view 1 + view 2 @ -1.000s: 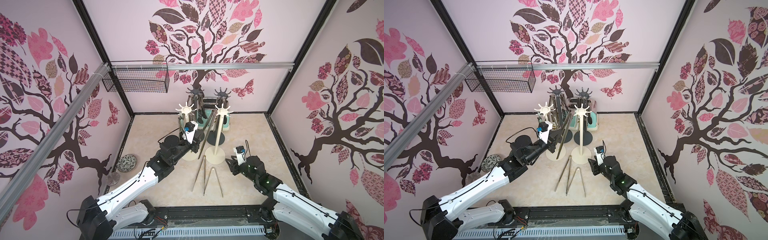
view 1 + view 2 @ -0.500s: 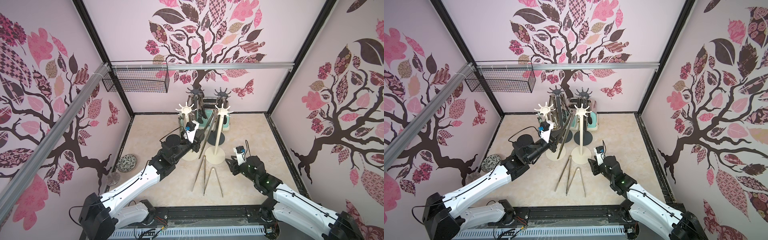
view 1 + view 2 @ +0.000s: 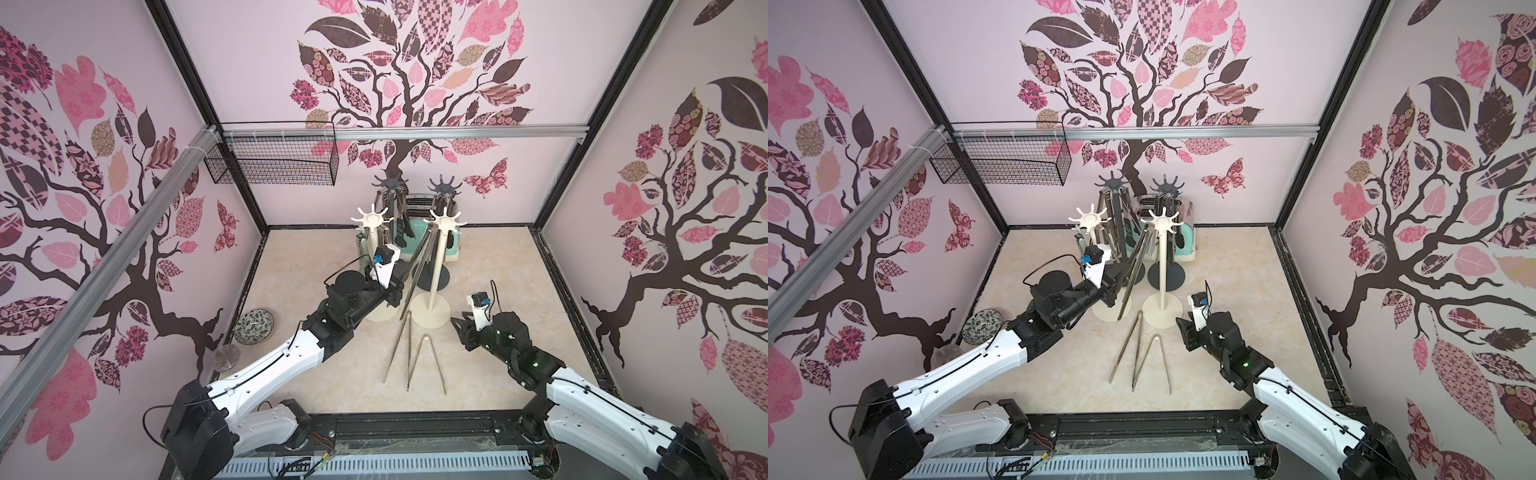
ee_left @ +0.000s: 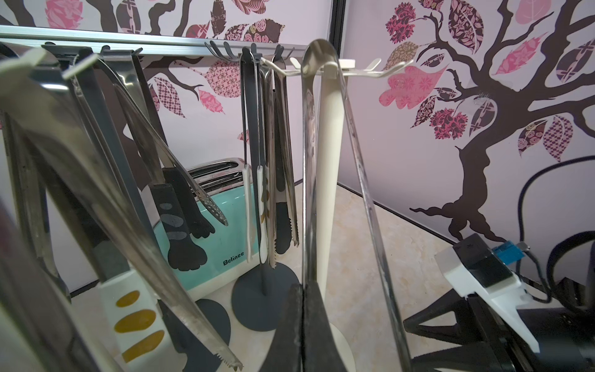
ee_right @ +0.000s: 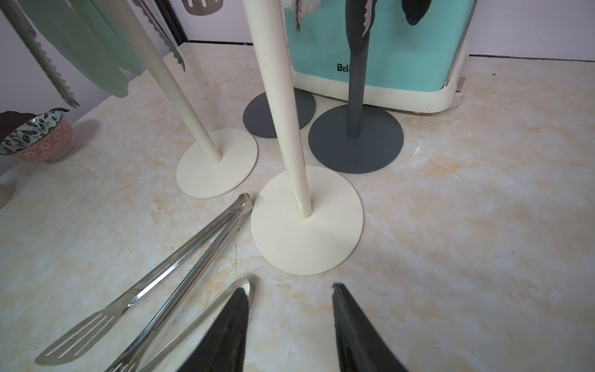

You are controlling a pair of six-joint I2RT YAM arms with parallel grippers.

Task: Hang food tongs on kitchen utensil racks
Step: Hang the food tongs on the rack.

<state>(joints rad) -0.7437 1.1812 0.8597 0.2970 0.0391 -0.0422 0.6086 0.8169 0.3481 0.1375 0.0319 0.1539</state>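
Clock face is set on a top view, 12 at the back wall, 6 at the arm bases.

**Left claw**: the jaws are pressing fully together on one leg of the held tongs, bare steel, gripped about halfway down, well above the toothed tip.
- In the left wrist view the bend of the held tongs is sitting up at the crown of the near cream rack, with the two legs straddling its pole.
- I cannot tell whether a hook is carrying the weight.
- The rack is standing just past table centre toward 12.
- Judgement: the halfway, one-leg grip is letting the arm steer the bend onto a hook while staying clear of the crown. The lower end is slanting out toward 7, so the tongs are not hanging free.

**Right claw**: the jaws are standing partly apart, holding nothing, hovering well above the table at about 4 of that rack's base.
- It is pointing toward 9, at the slotted tongs and the plain V tongs, which are lying flat at 6 of the base.
- Judgement: it is staging for the next pickup.

**Other racks**: the second cream rack is standing at 9 of the first, and the two dark grey racks, at 12, are carrying hung tongs.
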